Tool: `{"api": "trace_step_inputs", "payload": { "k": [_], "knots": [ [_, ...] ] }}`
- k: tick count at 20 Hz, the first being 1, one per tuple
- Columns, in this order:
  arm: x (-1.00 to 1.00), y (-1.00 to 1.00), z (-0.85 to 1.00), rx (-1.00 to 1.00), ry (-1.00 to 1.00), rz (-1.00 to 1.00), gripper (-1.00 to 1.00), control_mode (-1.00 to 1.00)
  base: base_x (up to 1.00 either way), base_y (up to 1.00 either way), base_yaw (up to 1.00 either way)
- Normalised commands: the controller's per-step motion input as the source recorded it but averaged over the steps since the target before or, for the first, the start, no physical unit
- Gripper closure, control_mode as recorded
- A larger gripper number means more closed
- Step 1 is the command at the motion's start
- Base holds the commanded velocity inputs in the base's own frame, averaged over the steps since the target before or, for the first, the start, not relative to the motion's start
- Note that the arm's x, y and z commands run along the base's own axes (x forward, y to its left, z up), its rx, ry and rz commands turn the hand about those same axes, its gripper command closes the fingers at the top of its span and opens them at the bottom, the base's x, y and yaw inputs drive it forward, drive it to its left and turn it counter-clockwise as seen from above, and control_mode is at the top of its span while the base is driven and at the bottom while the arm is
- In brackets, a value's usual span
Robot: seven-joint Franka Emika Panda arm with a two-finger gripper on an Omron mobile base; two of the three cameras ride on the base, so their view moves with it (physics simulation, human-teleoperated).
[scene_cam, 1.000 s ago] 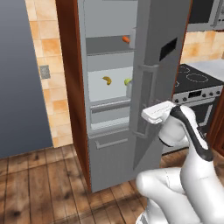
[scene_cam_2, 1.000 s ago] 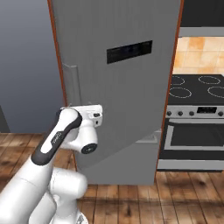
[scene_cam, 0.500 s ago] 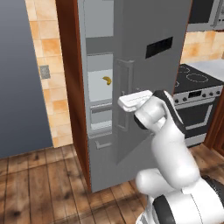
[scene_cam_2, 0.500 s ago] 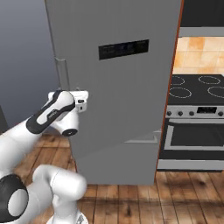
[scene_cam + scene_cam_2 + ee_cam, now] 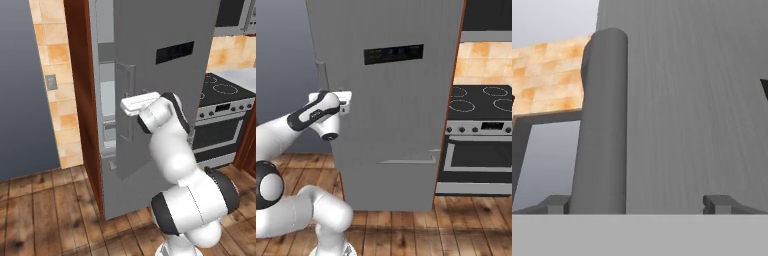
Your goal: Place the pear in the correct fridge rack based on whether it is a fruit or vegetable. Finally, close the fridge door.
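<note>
From the left base view, the fridge door [image 5: 165,100] is seen nearly shut, with the tool [image 5: 134,105] pressed at its handle edge; a narrow gap remains, through which a sliver of the fridge rack [image 5: 108,122] is glimpsed. The pear cannot be made out and is presumably inside. From the right base view, the door's outer face is shown, and the tool's spread cannot be told. Through the hand view, the handle [image 5: 602,125] is seen between the fingertips [image 5: 719,202], which stand apart and grip nothing. The tool could slip off the handle edge, leaving the door ajar.
</note>
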Motion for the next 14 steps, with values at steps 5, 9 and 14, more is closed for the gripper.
{"api": "trace_step_inputs", "payload": {
  "k": [5,9,14],
  "knots": [
    [0.62,0.18,0.41,-0.01,-0.02,-0.05,-1.0,-1.0,0.0,0.0,0.0],
    [0.65,0.16,0.37,-0.02,-0.01,-0.06,-1.0,-1.0,0.0,0.0,0.0],
    [0.58,0.24,0.38,-0.05,-0.05,-0.08,-1.0,-1.0,0.0,0.0,0.0]
  ]
}}
